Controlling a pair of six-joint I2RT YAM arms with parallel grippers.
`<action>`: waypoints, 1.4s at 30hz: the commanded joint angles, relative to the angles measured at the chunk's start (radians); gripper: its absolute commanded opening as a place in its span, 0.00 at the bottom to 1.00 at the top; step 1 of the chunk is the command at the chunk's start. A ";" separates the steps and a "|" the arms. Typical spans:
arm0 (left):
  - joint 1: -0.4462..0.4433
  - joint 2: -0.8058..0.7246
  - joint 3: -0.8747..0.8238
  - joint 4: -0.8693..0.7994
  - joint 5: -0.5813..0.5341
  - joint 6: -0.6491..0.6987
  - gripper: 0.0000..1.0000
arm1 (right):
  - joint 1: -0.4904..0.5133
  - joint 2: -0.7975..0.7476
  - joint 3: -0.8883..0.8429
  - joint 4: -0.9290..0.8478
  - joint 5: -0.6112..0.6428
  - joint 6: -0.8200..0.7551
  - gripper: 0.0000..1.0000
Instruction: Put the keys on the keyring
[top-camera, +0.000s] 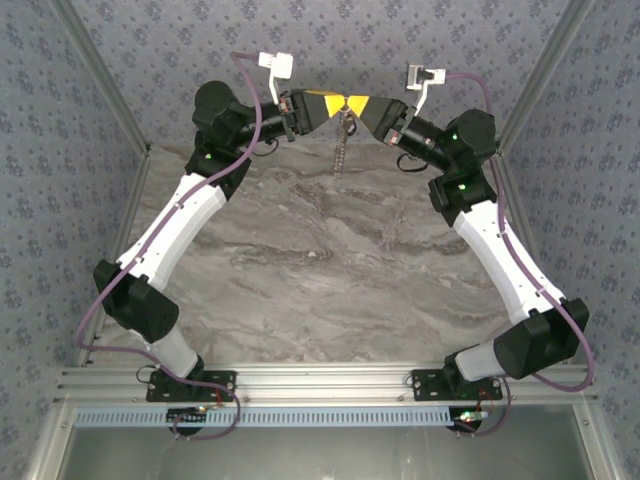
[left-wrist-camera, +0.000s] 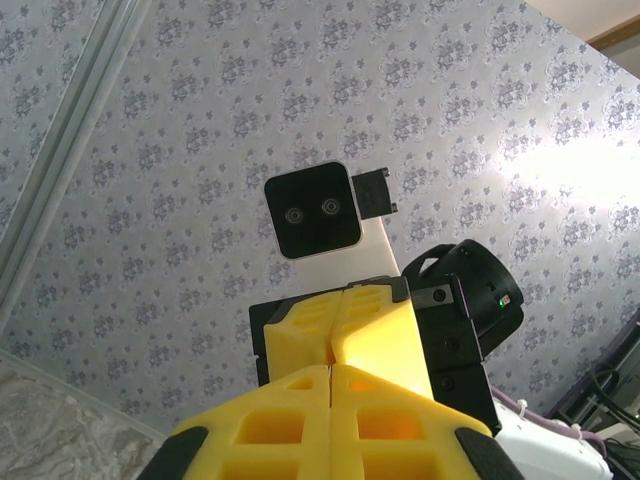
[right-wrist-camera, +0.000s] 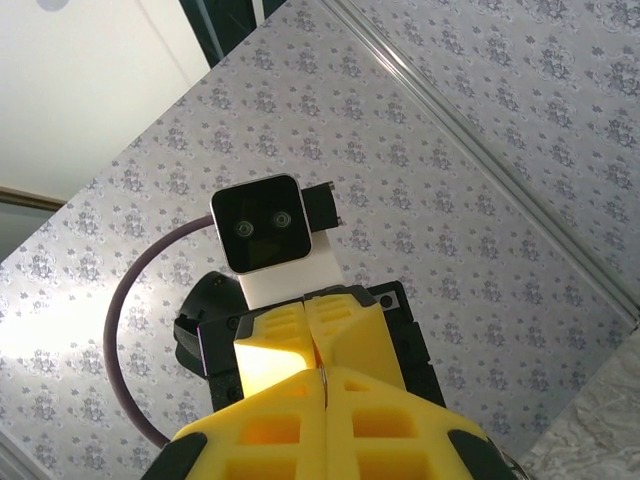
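High over the far end of the table, my left gripper (top-camera: 335, 101) and right gripper (top-camera: 355, 103) meet tip to tip. The keyring (top-camera: 343, 140), a thin grey chain-like loop, hangs straight down from where they meet. In the right wrist view my right gripper (right-wrist-camera: 324, 372) is shut, with a thin sliver of grey metal pinched between its yellow pads. In the left wrist view my left gripper (left-wrist-camera: 331, 368) has its jaws pressed together, and nothing is visible between them. The keys are hidden.
The marble-patterned table (top-camera: 320, 270) lies well below the hanging loop. Patterned walls (top-camera: 330, 40) close in the back and both sides, just behind the grippers. Aluminium frame rails (top-camera: 320, 385) run along the near edge by the arm bases.
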 joint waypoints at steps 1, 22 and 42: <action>0.011 -0.036 0.018 -0.022 0.000 0.050 0.21 | -0.025 0.002 0.019 -0.032 -0.050 -0.018 0.00; 0.077 0.018 0.180 -0.633 0.230 0.394 0.40 | -0.126 0.023 0.176 -0.674 -0.389 -0.458 0.00; 0.006 0.117 0.274 -0.711 0.278 0.436 0.28 | -0.094 0.027 0.113 -0.566 -0.390 -0.394 0.00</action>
